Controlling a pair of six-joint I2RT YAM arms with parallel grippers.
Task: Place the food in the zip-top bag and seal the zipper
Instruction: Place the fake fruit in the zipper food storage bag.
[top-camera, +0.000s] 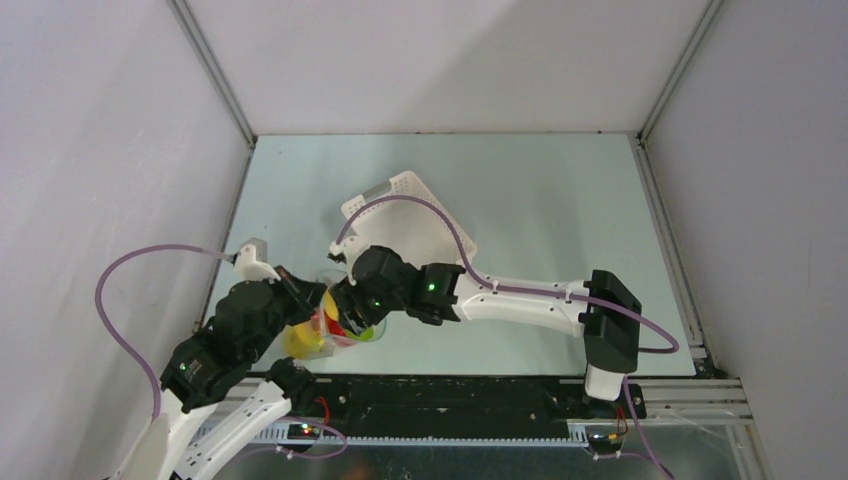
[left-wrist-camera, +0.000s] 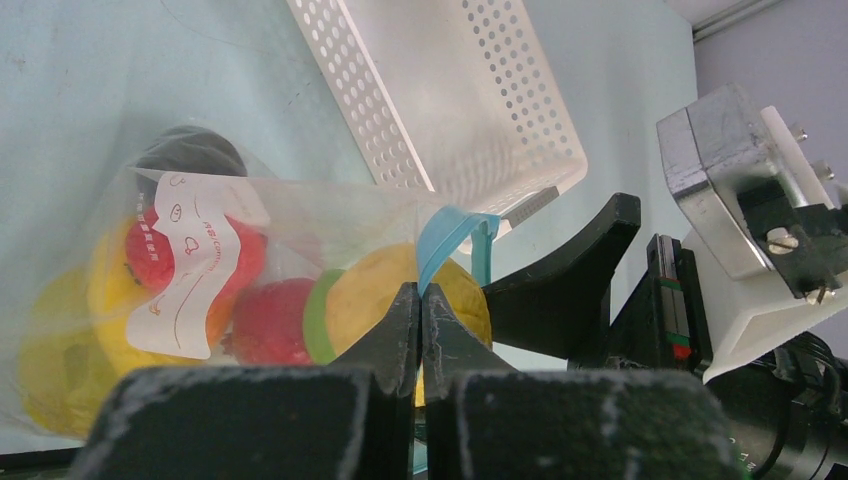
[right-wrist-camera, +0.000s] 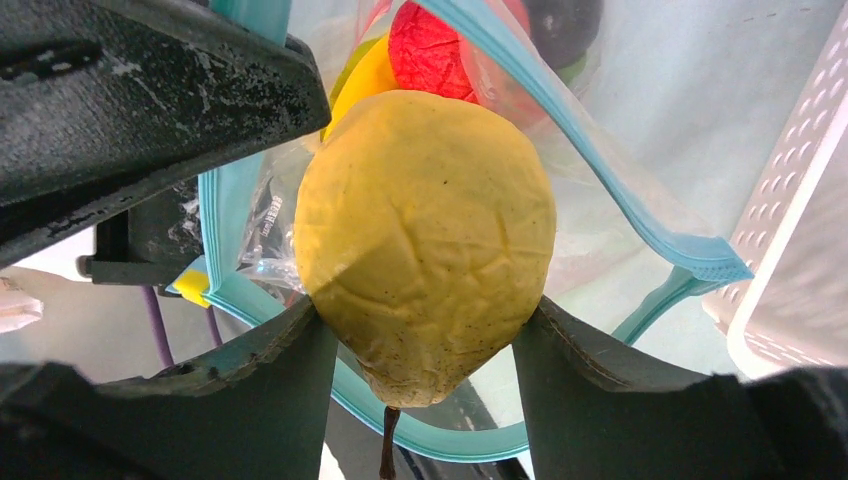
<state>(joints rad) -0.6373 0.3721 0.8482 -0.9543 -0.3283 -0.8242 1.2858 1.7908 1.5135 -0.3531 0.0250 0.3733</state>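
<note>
The clear zip-top bag (left-wrist-camera: 200, 260) with a white label (left-wrist-camera: 190, 270) lies at the near left (top-camera: 325, 330) and holds red apples (left-wrist-camera: 270, 320), yellow and green pieces and a dark round fruit. My left gripper (left-wrist-camera: 421, 295) is shut on the light-blue zipper (left-wrist-camera: 445, 235) at the bag's mouth and holds it up. My right gripper (right-wrist-camera: 423, 308) is shut on a yellow lemon-like fruit (right-wrist-camera: 425, 240) with a brown stem, inside the open ring of the zipper (right-wrist-camera: 600, 190). In the top view both grippers meet over the bag, left (top-camera: 305, 300) and right (top-camera: 345, 310).
The white slotted basket (top-camera: 410, 215) lies tilted just behind the bag, close to the right gripper (right-wrist-camera: 800, 250). The black rail runs along the near table edge (top-camera: 450, 395). Grey walls enclose the table on three sides.
</note>
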